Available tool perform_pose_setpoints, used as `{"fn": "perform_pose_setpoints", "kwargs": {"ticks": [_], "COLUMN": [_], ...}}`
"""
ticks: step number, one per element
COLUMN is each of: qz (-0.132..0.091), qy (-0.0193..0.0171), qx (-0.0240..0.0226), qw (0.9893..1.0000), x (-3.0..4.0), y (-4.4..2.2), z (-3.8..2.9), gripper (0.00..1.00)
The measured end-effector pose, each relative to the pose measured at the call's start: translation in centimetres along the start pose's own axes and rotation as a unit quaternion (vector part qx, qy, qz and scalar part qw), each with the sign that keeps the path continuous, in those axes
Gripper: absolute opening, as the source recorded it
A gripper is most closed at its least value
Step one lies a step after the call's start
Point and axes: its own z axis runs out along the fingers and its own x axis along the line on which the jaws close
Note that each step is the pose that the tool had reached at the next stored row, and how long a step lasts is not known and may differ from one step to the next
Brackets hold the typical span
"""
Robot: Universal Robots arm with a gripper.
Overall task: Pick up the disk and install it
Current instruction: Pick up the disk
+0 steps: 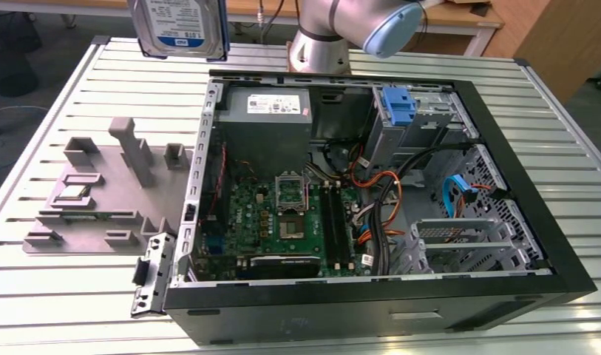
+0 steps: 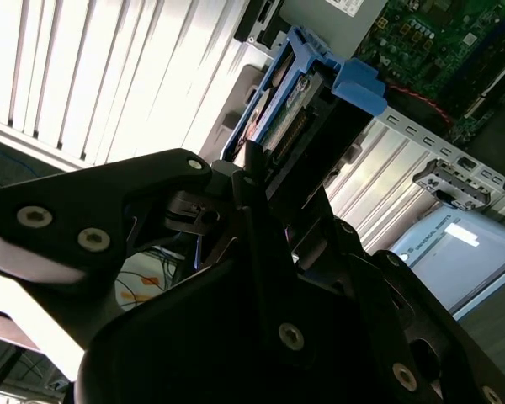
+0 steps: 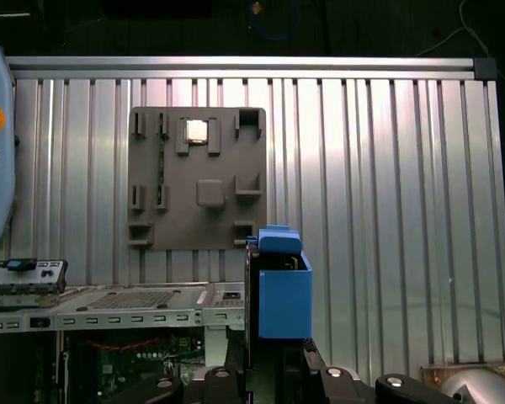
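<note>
Over the metal table (image 1: 63,96), the fingers (image 2: 251,172) are squeezing the disk (image 1: 179,28), holding it high, likely to clear the computer case (image 1: 379,318).

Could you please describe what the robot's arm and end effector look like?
The arm is a silver-grey tube with a rounded light-blue joint cap. In the second wrist view the end effector is matte black, built of angular plates fastened with silver screws.

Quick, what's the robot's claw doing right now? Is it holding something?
The gripper is shut on the disk, holding it by its blue frame.
</note>
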Motion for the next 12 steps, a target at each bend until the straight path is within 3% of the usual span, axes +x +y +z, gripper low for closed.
{"fn": "perform_pose_setpoints", "kwargs": {"ticks": [12], "qz": [0.000], "qy": [0.0000], "qx": [0.0000], "qw": [1.0000], "x": [-0.02], "y": [-0.60], "z": [-0.04], "gripper": [0.35]}}
